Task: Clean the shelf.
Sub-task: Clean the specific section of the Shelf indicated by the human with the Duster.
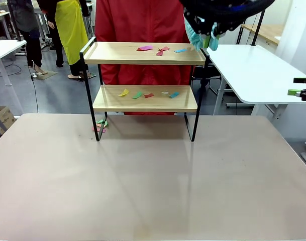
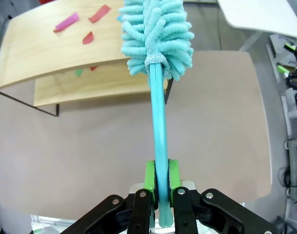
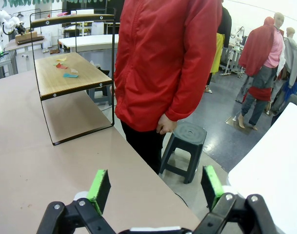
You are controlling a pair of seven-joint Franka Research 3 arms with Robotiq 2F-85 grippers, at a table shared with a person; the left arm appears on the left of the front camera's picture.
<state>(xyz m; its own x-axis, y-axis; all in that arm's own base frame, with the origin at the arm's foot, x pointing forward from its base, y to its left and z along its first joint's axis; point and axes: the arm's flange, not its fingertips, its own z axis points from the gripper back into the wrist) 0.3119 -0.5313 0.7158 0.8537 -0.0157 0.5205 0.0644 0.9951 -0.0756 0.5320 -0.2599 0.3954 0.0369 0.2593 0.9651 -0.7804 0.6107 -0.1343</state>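
Observation:
The shelf (image 1: 117,52) stands at the far middle of the table, with two wooden boards in a thin black frame. Coloured paper scraps (image 1: 160,49) lie on its top board, and more scraps (image 1: 147,94) lie on the lower board. My left gripper (image 2: 161,178) is shut on the handle of a teal fluffy duster (image 2: 155,34). The duster head (image 1: 199,36) hangs over the right end of the top board. From above, the shelf (image 2: 41,53) lies beyond the duster. My right gripper (image 3: 155,190) is open and empty, off the table's right side (image 1: 296,86), facing the shelf (image 3: 55,80) end-on.
A person in a red jacket (image 1: 142,20) stands right behind the shelf, hands low (image 3: 165,126). A few scraps (image 1: 101,125) lie on the table by the shelf's left leg. A white table (image 1: 253,70) stands at the right and a black stool (image 3: 185,141) beside the person.

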